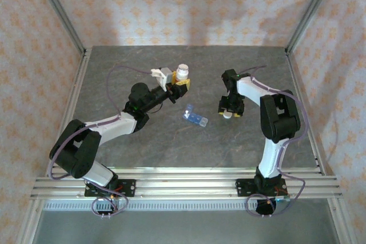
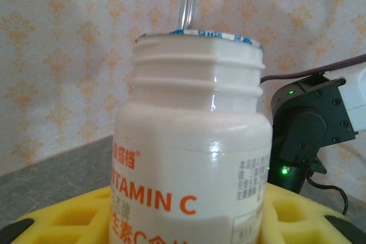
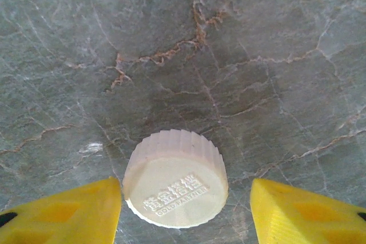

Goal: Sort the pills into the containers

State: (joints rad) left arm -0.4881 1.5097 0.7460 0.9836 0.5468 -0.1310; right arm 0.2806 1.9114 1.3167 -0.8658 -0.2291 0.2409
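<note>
The left gripper [image 1: 180, 84] holds the open bottle [image 2: 189, 158], the pill box [image 1: 195, 118] lies near it toward the bases (long axis slanted), and the right gripper [image 3: 186, 201] stands open around the cap [image 3: 175, 178].

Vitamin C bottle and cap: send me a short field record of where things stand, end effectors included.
bottle: white Vitamin C bottle, cap off
left end effector: shut on bottle
cap: white, ribbed, lying on the grey table, printed top up
right end effector: open, one finger either side of the cap, gaps on both sides
pill box: blue, on the table between the two arms
</note>
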